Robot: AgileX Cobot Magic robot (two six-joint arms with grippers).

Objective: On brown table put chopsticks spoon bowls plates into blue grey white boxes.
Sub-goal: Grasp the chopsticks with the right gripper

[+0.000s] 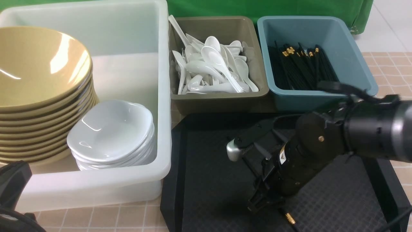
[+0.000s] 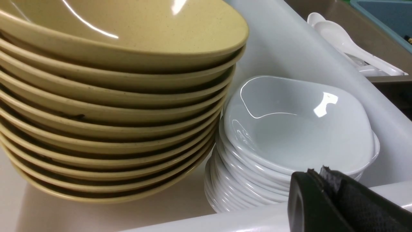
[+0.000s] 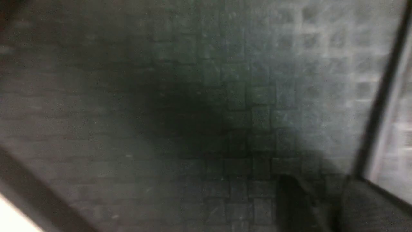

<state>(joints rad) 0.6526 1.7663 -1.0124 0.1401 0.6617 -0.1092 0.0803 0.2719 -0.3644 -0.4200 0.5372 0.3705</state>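
From my screen, the mustard bowls (image 1: 38,71), white plates (image 1: 111,132) and spoons (image 1: 212,64) all look glossy and smooth. The white box (image 1: 96,190) is translucent, smooth plastic; the grey box (image 1: 222,100) and blue box (image 1: 351,54) are duller plastic. The black tray (image 1: 209,180) is matt, with a rough embossed grid. The tabletop (image 1: 106,219) is tiled.

We are looking at a black tray (image 1: 206,193) with a raised rim and a square-embossed surface, lying at the near middle. The right wrist view is showing that same texture blurred. A green cloth (image 1: 267,8) is hanging at the back, with pale floor (image 1: 392,25) showing at the far right.
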